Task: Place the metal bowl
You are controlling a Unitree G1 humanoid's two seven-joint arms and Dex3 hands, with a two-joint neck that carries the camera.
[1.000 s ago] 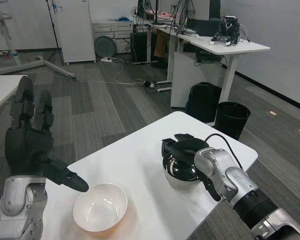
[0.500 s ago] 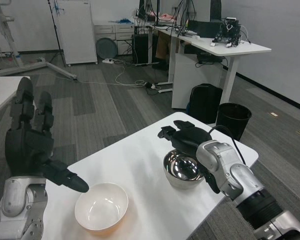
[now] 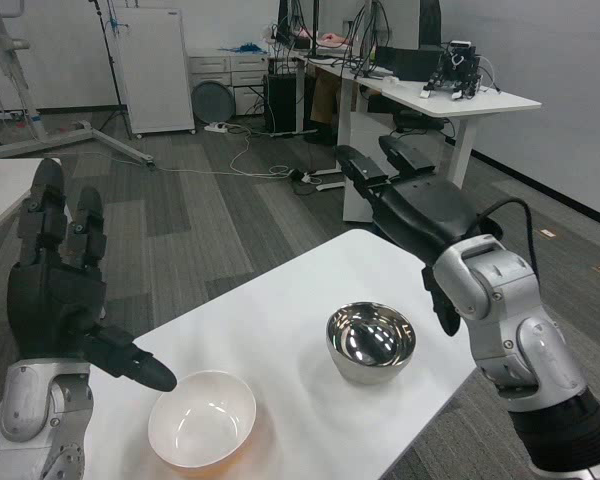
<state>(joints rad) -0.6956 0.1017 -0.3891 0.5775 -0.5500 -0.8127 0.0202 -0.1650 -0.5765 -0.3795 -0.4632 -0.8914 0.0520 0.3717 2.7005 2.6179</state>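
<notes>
The metal bowl (image 3: 371,343) stands upright on the white table (image 3: 280,330), right of centre, shiny inside, with nothing touching it. My right hand (image 3: 415,210) hovers well above and behind it, fingers spread, holding nothing. My left hand (image 3: 60,290) is raised at the table's left side, fingers upright and apart, thumb pointing toward a white bowl (image 3: 202,418). It holds nothing.
The white bowl sits near the table's front edge, left of the metal bowl. Beyond the table are a black bin (image 3: 468,232), a backpack (image 3: 407,200) and a white desk (image 3: 430,95) with equipment.
My right hand has let go of the metal bowl and risen up and back, opening its fingers. The bowl stays on the table. The left hand has barely moved.
</notes>
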